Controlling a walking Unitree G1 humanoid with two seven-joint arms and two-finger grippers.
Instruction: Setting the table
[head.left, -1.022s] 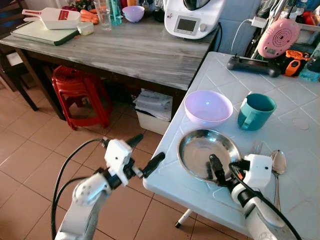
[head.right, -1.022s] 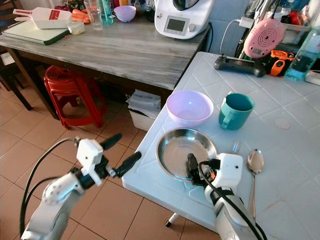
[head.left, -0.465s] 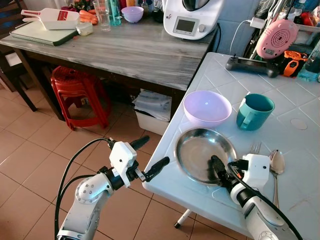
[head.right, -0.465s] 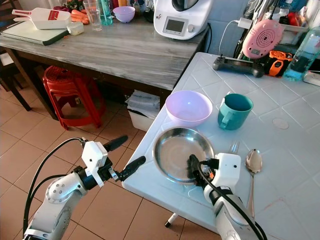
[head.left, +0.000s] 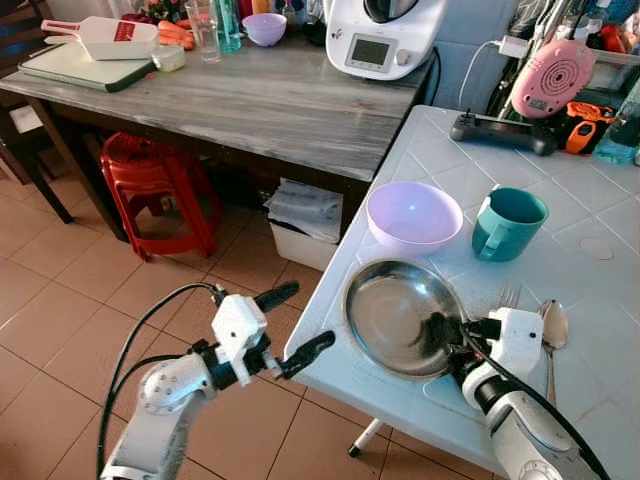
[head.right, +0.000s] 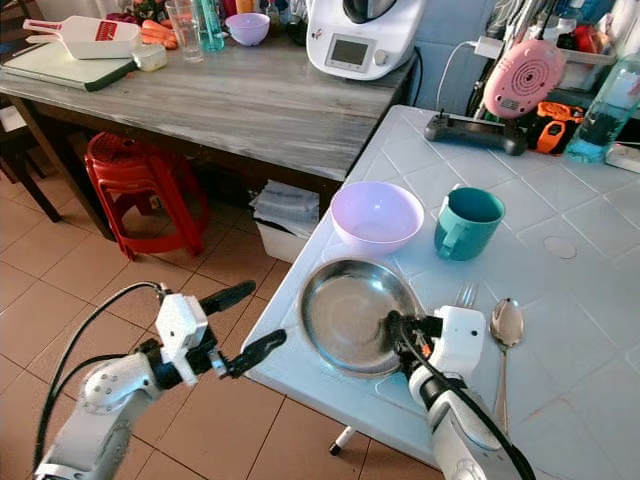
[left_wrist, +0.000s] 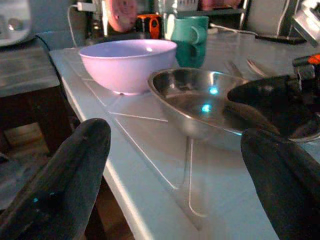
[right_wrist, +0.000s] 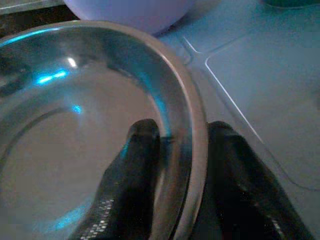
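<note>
Left eye view: right pincer (head.left: 447, 330) clenched on near rim of steel plate (head.left: 395, 315); lilac bowl (head.left: 414, 215) and teal mug (head.left: 508, 222) beyond it on white bench (head.left: 590, 280).

Left wrist view: left pincer (left_wrist: 175, 170) spread, empty, off the bench edge.

Right wrist view: rim pinched thinly; the plate could slip or strike the bowl.

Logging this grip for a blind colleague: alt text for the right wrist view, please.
The right gripper pinches the rim of the steel plate, one black finger inside and one outside. The lilac bowl sits just beyond on the white table.
</note>
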